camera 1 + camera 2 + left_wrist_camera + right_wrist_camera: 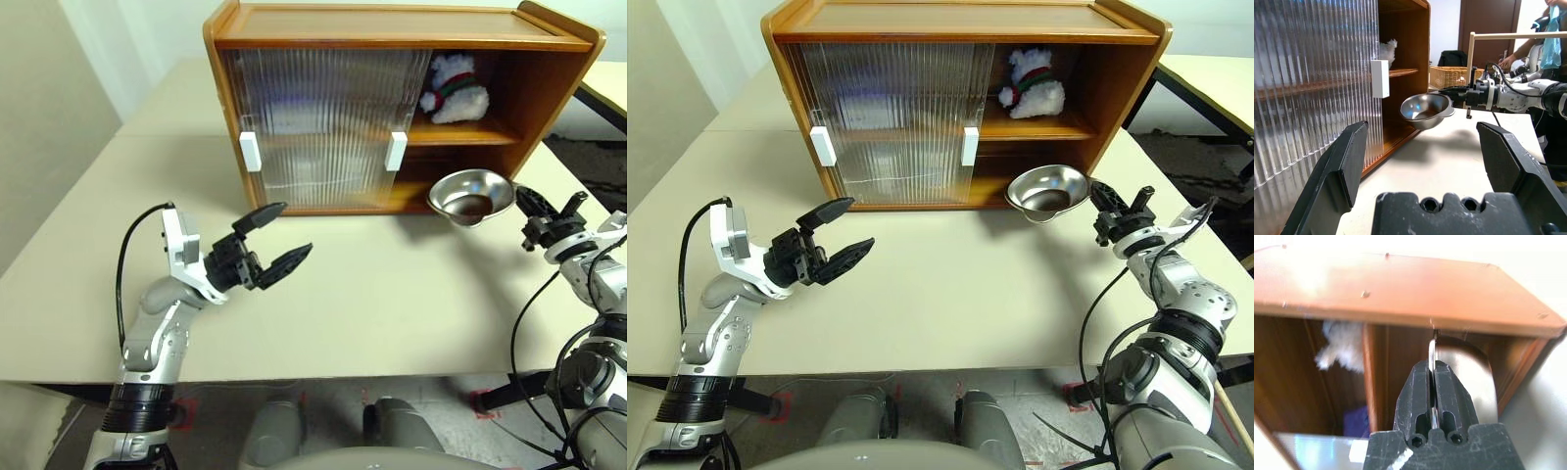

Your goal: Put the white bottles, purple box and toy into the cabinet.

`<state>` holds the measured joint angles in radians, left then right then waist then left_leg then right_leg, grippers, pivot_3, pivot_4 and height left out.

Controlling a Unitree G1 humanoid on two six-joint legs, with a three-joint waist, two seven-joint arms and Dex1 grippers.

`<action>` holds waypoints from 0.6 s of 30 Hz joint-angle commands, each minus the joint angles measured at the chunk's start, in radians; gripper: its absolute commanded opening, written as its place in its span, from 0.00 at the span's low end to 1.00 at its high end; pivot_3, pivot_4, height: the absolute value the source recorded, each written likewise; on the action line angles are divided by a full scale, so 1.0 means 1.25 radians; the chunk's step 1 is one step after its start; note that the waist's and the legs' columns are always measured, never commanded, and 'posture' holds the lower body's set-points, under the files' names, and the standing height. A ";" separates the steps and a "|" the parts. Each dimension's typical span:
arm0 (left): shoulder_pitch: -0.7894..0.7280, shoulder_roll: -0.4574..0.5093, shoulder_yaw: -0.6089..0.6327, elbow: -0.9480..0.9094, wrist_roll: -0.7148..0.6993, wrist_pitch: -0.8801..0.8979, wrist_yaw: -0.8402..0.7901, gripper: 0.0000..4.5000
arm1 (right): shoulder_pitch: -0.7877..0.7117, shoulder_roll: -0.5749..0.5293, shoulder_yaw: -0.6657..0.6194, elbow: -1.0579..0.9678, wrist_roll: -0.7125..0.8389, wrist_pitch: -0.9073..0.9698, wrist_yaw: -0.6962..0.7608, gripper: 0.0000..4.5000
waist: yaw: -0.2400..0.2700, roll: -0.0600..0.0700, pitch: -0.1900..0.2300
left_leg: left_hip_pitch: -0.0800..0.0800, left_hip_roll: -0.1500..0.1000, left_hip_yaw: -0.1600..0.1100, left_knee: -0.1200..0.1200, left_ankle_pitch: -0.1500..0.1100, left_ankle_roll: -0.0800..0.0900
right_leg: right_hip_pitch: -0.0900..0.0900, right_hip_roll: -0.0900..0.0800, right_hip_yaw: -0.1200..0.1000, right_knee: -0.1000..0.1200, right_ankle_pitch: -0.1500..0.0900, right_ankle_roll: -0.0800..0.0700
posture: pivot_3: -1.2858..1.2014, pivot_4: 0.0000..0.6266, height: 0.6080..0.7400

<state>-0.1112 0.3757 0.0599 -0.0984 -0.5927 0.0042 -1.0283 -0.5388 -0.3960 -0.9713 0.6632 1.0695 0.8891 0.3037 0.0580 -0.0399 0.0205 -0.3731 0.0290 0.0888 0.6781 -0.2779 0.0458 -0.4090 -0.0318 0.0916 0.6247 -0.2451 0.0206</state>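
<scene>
Inside cabinet (549,88), upper shelf: toy (456,90)

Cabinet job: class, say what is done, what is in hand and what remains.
Done: the toy sits on the cabinet's upper shelf. In hand: the right pincer grips a metal bowl by its rim. Left: bottles and box cannot be confirmed behind the ribbed doors.

Left gripper (273,238) hovers at nine o'clock, black fingers spread wide, pointing toward two o'clock. Right gripper (519,199), at three o'clock, is pinched tight on a thin metal rim.
</scene>
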 commanded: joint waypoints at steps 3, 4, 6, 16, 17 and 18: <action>-0.004 0.003 -0.003 0.012 0.011 0.002 -0.001 1.00 | -0.013 0.051 0.008 0.010 0.018 -0.060 -0.003 0.00 | -0.007 0.001 0.001 | 0.000 0.000 0.000 0.000 0.000 0.000 | 0.000 0.000 0.000 0.000 0.000 0.000 | 0.60 0.00 1.00; -0.003 0.002 -0.004 0.011 0.012 0.001 -0.001 1.00 | -0.016 0.063 0.014 0.009 0.015 -0.072 -0.005 0.00 | -0.008 0.001 0.001 | 0.000 0.000 0.000 0.000 0.000 0.000 | 0.000 0.000 0.000 0.000 0.000 0.000 | 0.60 0.00 1.00; -0.002 0.001 -0.006 0.010 0.014 0.000 -0.001 1.00 | -0.024 0.083 0.020 0.006 0.018 -0.092 -0.014 0.00 | -0.011 0.002 0.001 | 0.000 0.000 0.000 0.000 0.000 0.000 | 0.000 0.000 0.000 0.000 0.000 0.000 | 0.60 0.00 1.00; -0.002 -0.006 -0.008 0.008 0.017 -0.004 0.002 1.00 | -0.100 0.163 0.072 -0.010 0.000 -0.220 -0.082 0.00 | -0.011 0.004 0.002 | 0.000 0.000 0.000 -0.001 0.000 0.000 | 0.000 -0.001 0.000 0.000 0.001 -0.001 | 0.60 0.00 1.00; -0.001 -0.006 -0.009 0.008 0.017 -0.004 0.002 1.00 | -0.110 0.168 0.079 -0.007 -0.005 -0.232 -0.087 0.00 | -0.011 0.004 0.003 | 0.000 0.000 0.000 -0.001 0.000 0.000 | 0.000 -0.001 0.000 0.000 0.001 -0.001 | 0.60 0.00 1.00; -0.001 -0.006 -0.009 0.007 0.017 -0.004 0.002 1.00 | -0.121 0.173 0.084 -0.002 -0.009 -0.247 -0.093 0.00 | -0.012 0.005 0.003 | 0.000 0.000 0.000 -0.001 0.000 0.000 | -0.001 -0.001 0.000 0.001 0.001 -0.002 | 0.60 0.00 1.00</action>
<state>-0.1113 0.3694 0.0577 -0.0986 -0.5865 0.0020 -1.0265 -0.6678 -0.1846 -0.8783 0.6661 1.0673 0.6165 0.2072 0.0428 -0.0339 0.0241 -0.3733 0.0290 0.0887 0.6771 -0.2780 0.0455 -0.4102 -0.0325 0.0913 0.6256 -0.2437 0.0185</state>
